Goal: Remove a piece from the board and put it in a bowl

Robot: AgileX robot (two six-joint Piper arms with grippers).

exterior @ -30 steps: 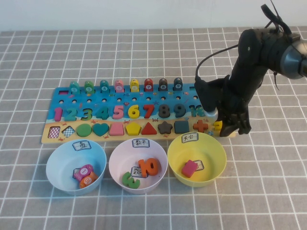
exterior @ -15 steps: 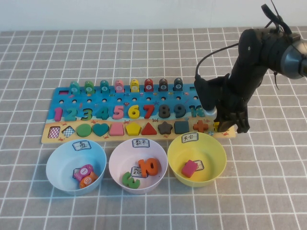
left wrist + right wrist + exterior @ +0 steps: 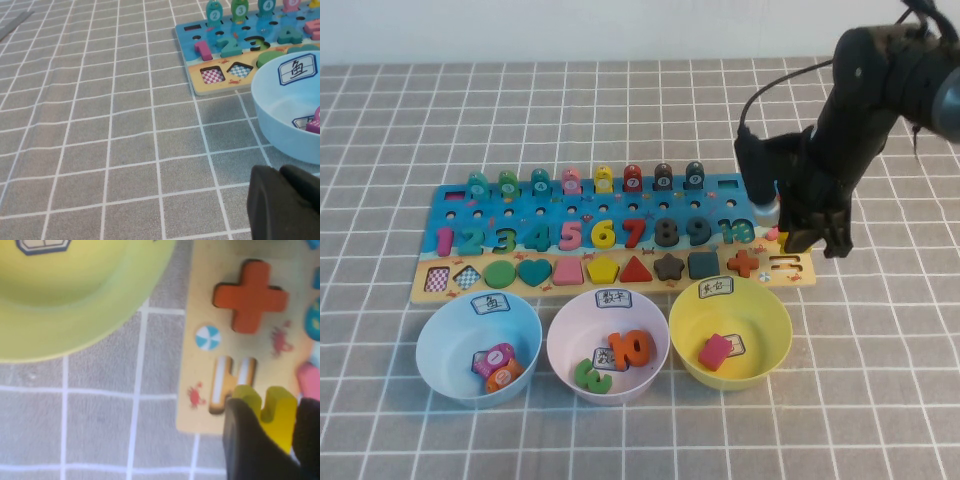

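The puzzle board (image 3: pixel 425 290) lies across the table with number and shape pieces in it. My right gripper (image 3: pixel 815 240) is shut on a yellow equals-sign piece (image 3: pixel 272 407), held just above its empty slot (image 3: pixel 788 265) at the board's right end, beside the orange plus piece (image 3: pixel 743 263). The slot also shows in the right wrist view (image 3: pixel 225 380). The yellow bowl (image 3: pixel 692 305) sits in front of the board, left of the gripper. My left gripper (image 3: pixel 285 205) is parked low over the table left of the blue bowl (image 3: pixel 280 125).
A blue bowl (image 3: pixel 435 345), a pink bowl (image 3: pixel 560 345) and the yellow bowl stand in a row before the board, each with pieces inside. Checked grey cloth covers the table.
My right gripper has risen from the board's right end and lifted the yellow equals piece out of its slot, which now shows empty. The left arm has not moved.
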